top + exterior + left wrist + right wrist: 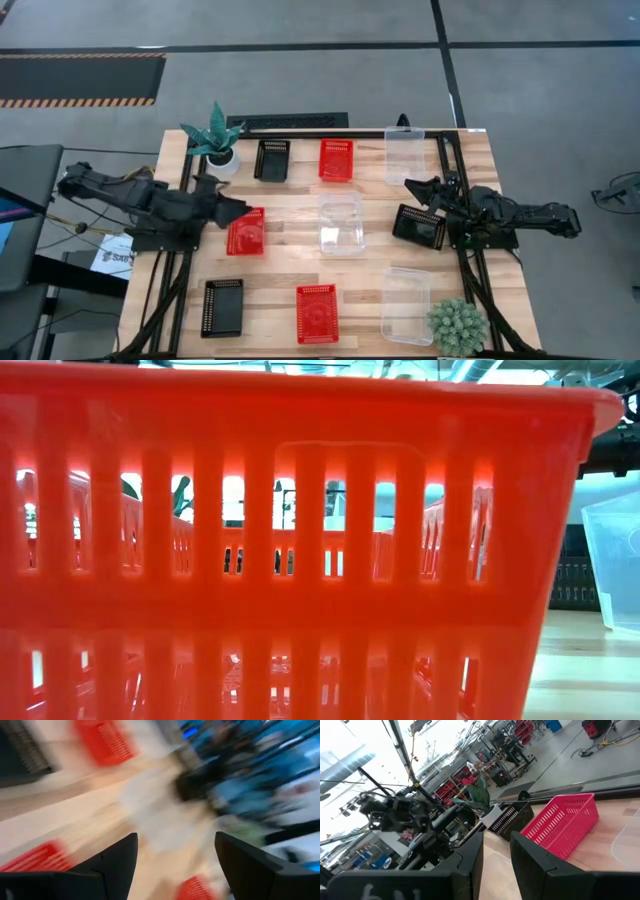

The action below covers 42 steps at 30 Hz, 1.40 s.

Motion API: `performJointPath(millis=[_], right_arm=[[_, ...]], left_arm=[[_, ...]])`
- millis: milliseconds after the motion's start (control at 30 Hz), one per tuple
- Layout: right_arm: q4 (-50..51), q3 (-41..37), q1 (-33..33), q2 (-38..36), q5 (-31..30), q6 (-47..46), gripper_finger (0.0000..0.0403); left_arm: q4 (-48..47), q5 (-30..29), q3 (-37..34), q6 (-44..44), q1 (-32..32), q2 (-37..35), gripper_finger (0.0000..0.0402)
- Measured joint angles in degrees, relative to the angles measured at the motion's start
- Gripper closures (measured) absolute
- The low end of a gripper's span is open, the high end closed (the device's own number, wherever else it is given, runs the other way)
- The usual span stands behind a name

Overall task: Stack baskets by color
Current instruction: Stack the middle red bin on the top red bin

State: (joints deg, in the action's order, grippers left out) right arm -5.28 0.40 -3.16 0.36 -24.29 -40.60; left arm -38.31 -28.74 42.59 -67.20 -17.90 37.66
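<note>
Red basket (pixel 245 231) judged light, stiff mesh; best gripped at rim. Left gripper (pixel 175 865) spread wide, empty. Right gripper (pixel 412 190) partly open, empty.

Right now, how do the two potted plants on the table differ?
The teal spiky-leaved plant has long pointed leaves and a white pot; the round green succulent is a compact rosette cluster hiding its pot. The teal one stands at the table's far left corner, the succulent at the near right. Both stand apart from the baskets.
</note>
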Motion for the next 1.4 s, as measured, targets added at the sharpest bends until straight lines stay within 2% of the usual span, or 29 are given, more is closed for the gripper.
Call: performJointPath(millis=[167, 233, 333, 533, 667, 867, 1067, 1200, 1400], right_arm=[[0.1, 0.0, 0.0, 0.0, 0.0, -0.3, 0.0284], [0.2, 0.0, 0.0, 0.0, 0.0, -0.3, 0.0284], [0.2, 0.0, 0.0, 0.0, -0.2, -0.3, 0.0284], [0.3, 0.0, 0.0, 0.0, -0.3, -0.5, 0.0284], [0.3, 0.0, 0.0, 0.0, -0.3, -0.5, 0.0284], [0.4, 0.0, 0.0, 0.0, -0.2, -0.5, 0.0284], [0.4, 0.0, 0.0, 0.0, -0.1, -0.5, 0.0284], [0.5, 0.0, 0.0, 0.0, 0.0, -0.5, 0.0284], [0.5, 0.0, 0.0, 0.0, 0.1, -0.3, 0.0284]], left_arm=[[-24.7, 0.5, 9.8, -17.1, 0.8, 11.8, 0.0148], [-30.3, 2.0, 11.3, -24.1, 1.5, 15.1, 0.0148], [-33.7, 7.2, 10.8, -30.7, 2.9, 18.9, 0.0148], [-34.0, 15.3, 6.8, -30.9, 4.7, 25.2, 0.0148], [-32.5, 16.9, 3.7, -30.5, 5.5, 26.9, 0.0148], [-18.9, 20.0, -4.8, -32.7, 6.6, 27.0, 0.0148], [-18.0, 20.0, -9.0, -35.4, 7.4, 27.0, 0.0158], [-17.7, 20.1, -9.0, -35.1, 7.4, 27.0, 0.0206], [-18.5, 18.2, -9.0, -35.7, 7.4, 28.1, 0.0321]])
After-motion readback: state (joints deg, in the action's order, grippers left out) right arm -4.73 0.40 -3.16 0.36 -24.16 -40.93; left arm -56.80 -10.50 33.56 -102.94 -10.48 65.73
